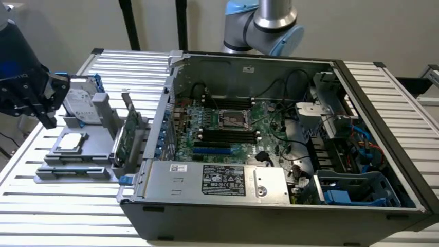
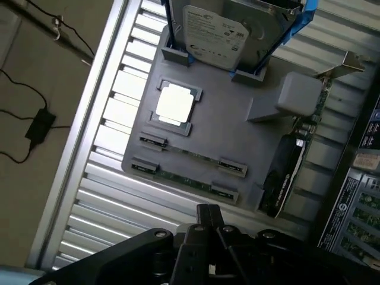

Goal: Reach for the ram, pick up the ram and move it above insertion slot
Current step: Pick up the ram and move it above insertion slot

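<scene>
Two rams stand on edge in the grey holder (image 2: 237, 119): one ram (image 2: 193, 155) nearer the processor chip and a second ram (image 2: 181, 177) beside it, each a thin green strip between grey end clips. My gripper (image 2: 208, 211) hovers above the holder's near edge, apart from both rams, with its dark fingers pressed together and holding nothing. In the exterior view my gripper (image 1: 48, 122) hangs over the holder (image 1: 89, 139) at the far left. The black memory slots (image 1: 226, 135) lie in the middle of the motherboard inside the open computer case (image 1: 274, 206).
The holder also carries an upright hard drive (image 2: 219, 29), a processor chip (image 2: 174, 105) and a wider green expansion card (image 1: 130, 131) with a metal bracket. The case wall (image 1: 164, 113) rises between holder and motherboard. Everything sits on a slatted metal table (image 1: 61, 216).
</scene>
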You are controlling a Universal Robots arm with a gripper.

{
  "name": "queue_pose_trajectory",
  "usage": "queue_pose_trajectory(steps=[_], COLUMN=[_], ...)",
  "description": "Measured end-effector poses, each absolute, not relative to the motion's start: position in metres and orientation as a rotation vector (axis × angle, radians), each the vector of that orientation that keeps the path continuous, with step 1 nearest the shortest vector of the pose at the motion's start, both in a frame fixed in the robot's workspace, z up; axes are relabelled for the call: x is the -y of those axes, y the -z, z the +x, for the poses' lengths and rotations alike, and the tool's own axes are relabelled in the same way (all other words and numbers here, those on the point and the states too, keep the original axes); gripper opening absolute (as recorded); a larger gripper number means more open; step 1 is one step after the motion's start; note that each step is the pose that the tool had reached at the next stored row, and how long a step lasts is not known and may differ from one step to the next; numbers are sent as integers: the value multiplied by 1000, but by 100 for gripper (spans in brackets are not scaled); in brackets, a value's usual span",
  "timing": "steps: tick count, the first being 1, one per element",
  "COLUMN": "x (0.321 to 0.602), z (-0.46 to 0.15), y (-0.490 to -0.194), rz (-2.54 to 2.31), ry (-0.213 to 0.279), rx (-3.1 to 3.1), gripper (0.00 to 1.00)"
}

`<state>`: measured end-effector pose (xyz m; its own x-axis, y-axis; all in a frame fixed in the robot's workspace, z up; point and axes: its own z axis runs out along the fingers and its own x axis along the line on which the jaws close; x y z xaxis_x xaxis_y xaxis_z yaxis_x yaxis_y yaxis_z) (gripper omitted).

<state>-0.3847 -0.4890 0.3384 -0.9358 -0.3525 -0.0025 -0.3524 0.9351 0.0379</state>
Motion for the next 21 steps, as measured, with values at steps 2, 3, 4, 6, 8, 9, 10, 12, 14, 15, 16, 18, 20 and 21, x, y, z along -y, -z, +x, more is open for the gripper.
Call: queue_pose_trajectory(steps=[2,3,4,6,8,9,10,12,14,15,16,18,20,21], x=[489,489,489,489,489,489,489,489,489,489,489,489,489,489], z=[-385,-385,-385,-385,-385,-385,-385,-385,-385,-385,-385,-385,-385,-385], y=[-339,-339,-339,-339,-339,-339,-339,-339,-338,-338,-338,-337,-336,-336], rz=[620,648,675,730,784,812,840,895,949,976,1002,1056,1110,1136], ry=[59,59,58,58,58,58,58,58,58,57,57,57,57,57], rx=[3074,3068,3062,3049,3035,3027,3019,3003,2986,2976,2967,2948,2927,2917], gripper=[11,11,11,11,11,11,11,11,11,11,11,11,11,11])
